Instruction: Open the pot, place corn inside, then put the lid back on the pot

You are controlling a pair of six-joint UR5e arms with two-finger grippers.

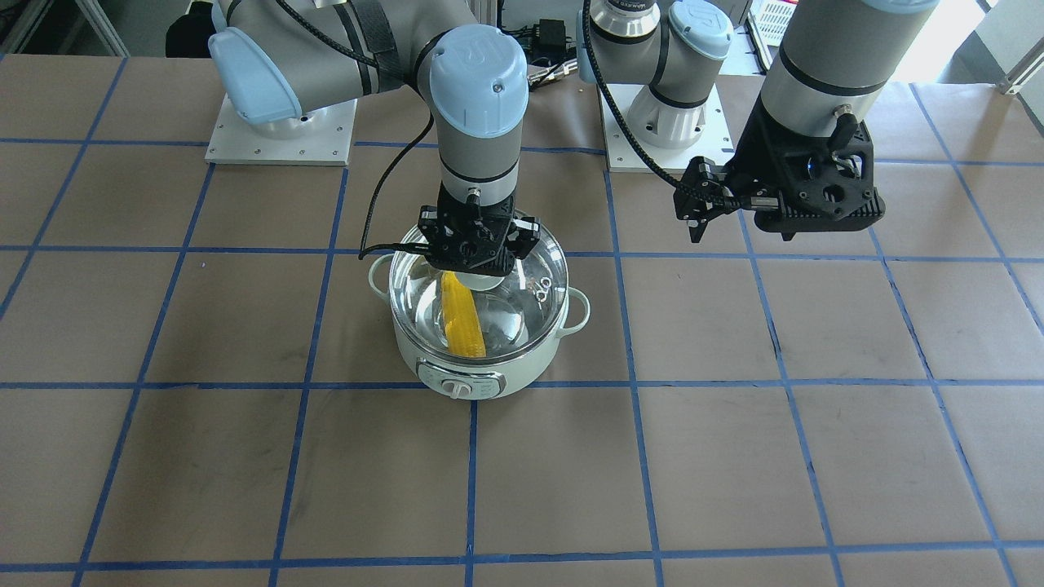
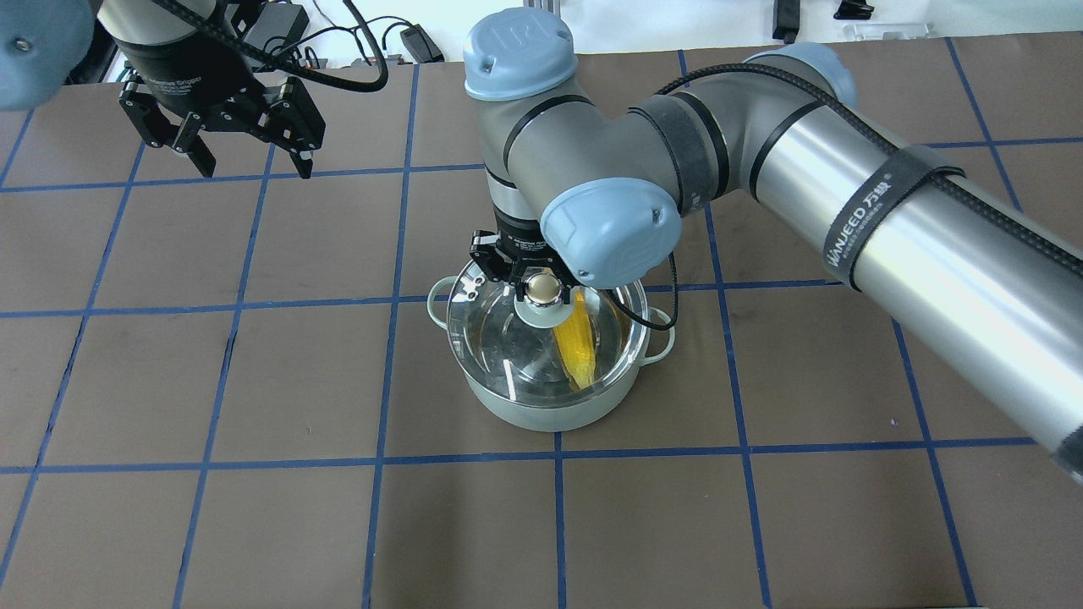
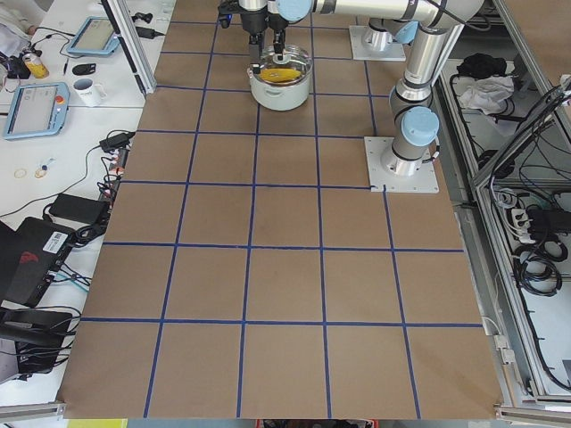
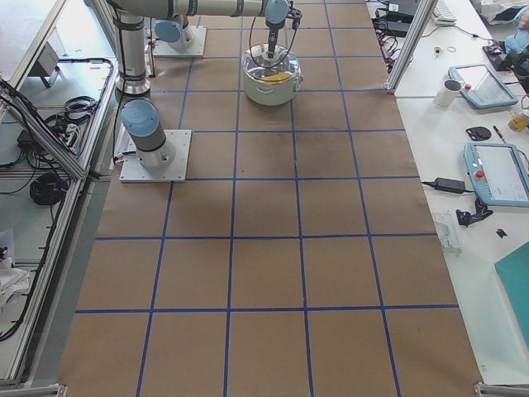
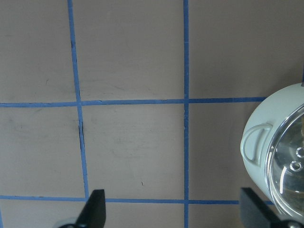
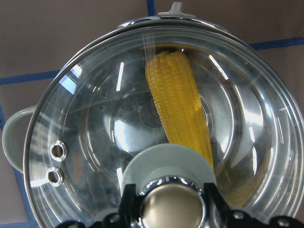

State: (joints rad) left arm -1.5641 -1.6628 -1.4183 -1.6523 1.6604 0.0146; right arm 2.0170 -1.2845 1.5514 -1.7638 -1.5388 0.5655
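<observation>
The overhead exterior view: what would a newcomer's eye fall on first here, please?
A yellow corn cob lies inside the pale pot at mid-table, visible through the glass lid seated on it. The right gripper clasps the lid's knob, while the open left gripper hangs at upper left.

The corn (image 2: 577,348) lies in the pot (image 2: 541,414) under the lid (image 2: 503,338), right end effector (image 2: 541,289) around its knob (image 6: 172,209).

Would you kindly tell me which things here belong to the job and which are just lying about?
Job: pot, corn, glass lid, right end effector gripping it.
Lying about: mug and tablets on the side bench.
</observation>
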